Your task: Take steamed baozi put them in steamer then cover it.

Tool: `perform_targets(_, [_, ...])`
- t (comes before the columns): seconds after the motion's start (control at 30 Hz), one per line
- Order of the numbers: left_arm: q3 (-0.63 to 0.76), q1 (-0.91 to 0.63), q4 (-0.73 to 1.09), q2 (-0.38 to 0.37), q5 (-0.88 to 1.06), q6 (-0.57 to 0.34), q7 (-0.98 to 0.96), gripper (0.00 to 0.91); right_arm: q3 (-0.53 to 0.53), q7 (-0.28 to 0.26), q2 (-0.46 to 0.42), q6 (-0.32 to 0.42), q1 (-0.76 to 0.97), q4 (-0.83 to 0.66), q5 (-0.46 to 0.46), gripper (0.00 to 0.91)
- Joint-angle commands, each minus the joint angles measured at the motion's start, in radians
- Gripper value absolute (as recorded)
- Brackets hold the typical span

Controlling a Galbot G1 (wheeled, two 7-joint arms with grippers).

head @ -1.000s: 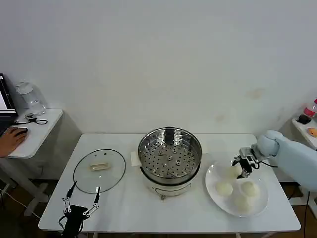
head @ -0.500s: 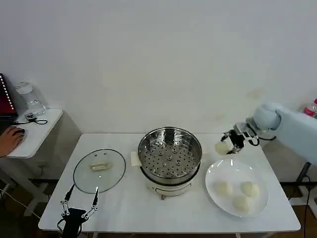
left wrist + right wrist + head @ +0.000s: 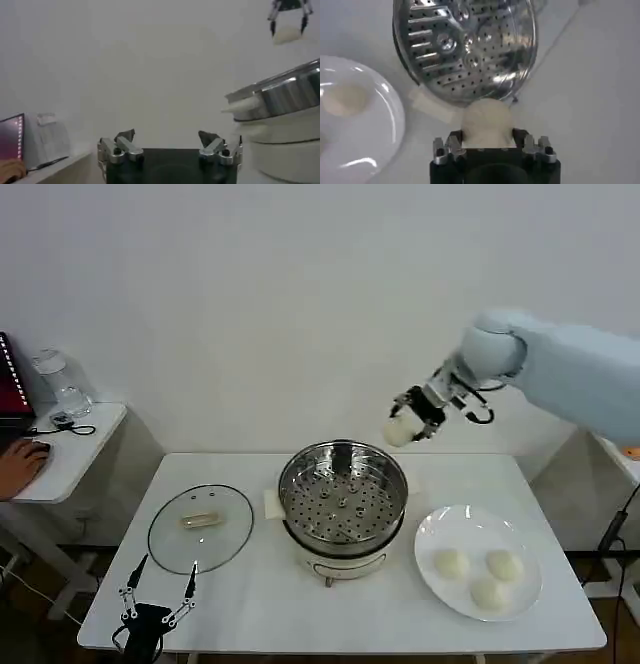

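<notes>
The steel steamer (image 3: 343, 456) stands at the table's middle, its perforated tray bare. My right gripper (image 3: 408, 424) hangs high over the steamer's far right rim, shut on one off-white baozi (image 3: 398, 432). In the right wrist view that baozi (image 3: 487, 122) sits between the fingers, with the steamer (image 3: 465, 47) below. Three more baozi (image 3: 452, 564) (image 3: 504, 565) (image 3: 488, 593) lie on the white plate (image 3: 430, 534) to the right. The glass cover (image 3: 201, 527) lies flat on the table, left of the steamer. My left gripper (image 3: 168, 569) rests open at the table's front left, just before the cover.
The steamer's pale side handle sticks out toward the cover. A side desk (image 3: 80, 449) at far left carries a bottle, and a person's hand is on a mouse there. The left wrist view shows the steamer's side (image 3: 280, 100).
My right gripper took one baozi off the plate and carried it up and to the left, from the plate to high over the steamer's far right rim. The left arm stayed put.
</notes>
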Motion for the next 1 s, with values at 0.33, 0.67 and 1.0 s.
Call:
perform_targets(0.33, [-0.008, 0.008, 0.016, -0.020, -0.003, 0.000, -0.001, 0.907, 0.033, 0.078, 0.071, 0.186, -0.197, 0.046, -0.428, 0.685])
perform_targets(0.67, [-0.010, -0.001, 0.020, -0.029, -0.001, 0.004, -0.003, 0.907, 0.120, 0.101, 0.143, 0.216, -0.316, -0.069, -0.539, 0.685])
perform_targets(1.0, [-0.016, -0.012, 0.035, -0.027, -0.009, 0.004, -0.004, 0.907, 0.166, 0.117, 0.223, 0.247, -0.365, -0.197, -0.581, 0.685])
